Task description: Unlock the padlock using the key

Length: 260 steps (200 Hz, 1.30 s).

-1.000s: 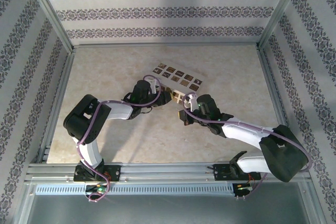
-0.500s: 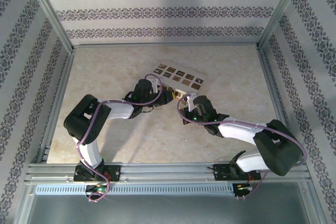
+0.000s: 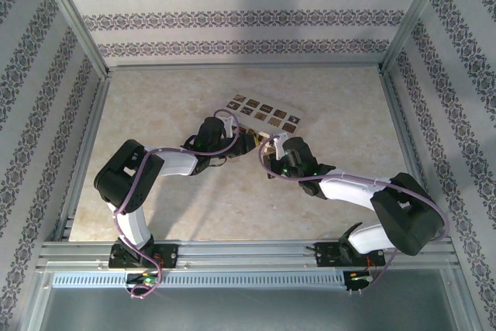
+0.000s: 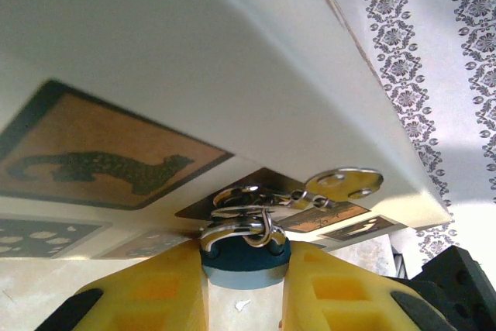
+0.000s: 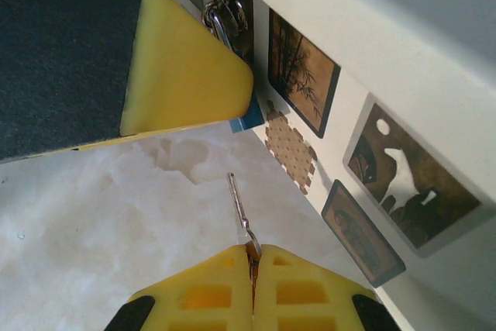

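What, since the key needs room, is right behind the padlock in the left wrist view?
The cream box with its dark tiles rises behind the padlock; silvery rings hang at its shackle. The left gripper covers the padlock's sides, so its keyhole is unseen.

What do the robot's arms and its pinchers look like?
Both the left arm and right arm are white tubes with chunky black joints, and thin purple cables loop along them. The left gripper and right gripper have bright yellow fingers with square hollows moulded in.

No readable text, labels or numbers anywhere.
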Motion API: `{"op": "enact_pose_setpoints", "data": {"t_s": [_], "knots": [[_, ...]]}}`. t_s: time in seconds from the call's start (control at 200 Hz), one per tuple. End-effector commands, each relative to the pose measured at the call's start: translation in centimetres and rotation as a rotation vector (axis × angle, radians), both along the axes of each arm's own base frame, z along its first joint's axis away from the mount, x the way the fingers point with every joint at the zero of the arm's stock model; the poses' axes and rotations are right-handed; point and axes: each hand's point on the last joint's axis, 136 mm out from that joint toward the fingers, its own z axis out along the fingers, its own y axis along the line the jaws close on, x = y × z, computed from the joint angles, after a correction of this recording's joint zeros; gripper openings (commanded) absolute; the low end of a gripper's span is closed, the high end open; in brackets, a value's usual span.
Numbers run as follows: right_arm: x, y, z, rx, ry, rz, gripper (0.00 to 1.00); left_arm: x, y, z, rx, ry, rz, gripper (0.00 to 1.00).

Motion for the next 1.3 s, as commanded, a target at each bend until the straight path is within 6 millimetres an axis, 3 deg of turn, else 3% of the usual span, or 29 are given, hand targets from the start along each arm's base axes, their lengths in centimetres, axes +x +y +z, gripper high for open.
{"op": "enact_pose_setpoints", "data": {"t_s": [0.0,0.545,1.294], "knots": [[1.1,0.8,1.2,-0.007,-0.058,0.006,0.0,0.3,-1.2,3.4,-0.054,-0.064,-0.019,0.24],[1.8,0.5,0.6,-0.104,-0.099,-0.02,0.0,0.2,-1.2,3.7,-0.05,-0.03,-0.013,0.24],[0.8,0.0,-1.4,-0.172,-0.094,-0.018,0.0,0.1,-1.3,4.4,-0.06,-0.027,-0.01,0.24]]}}
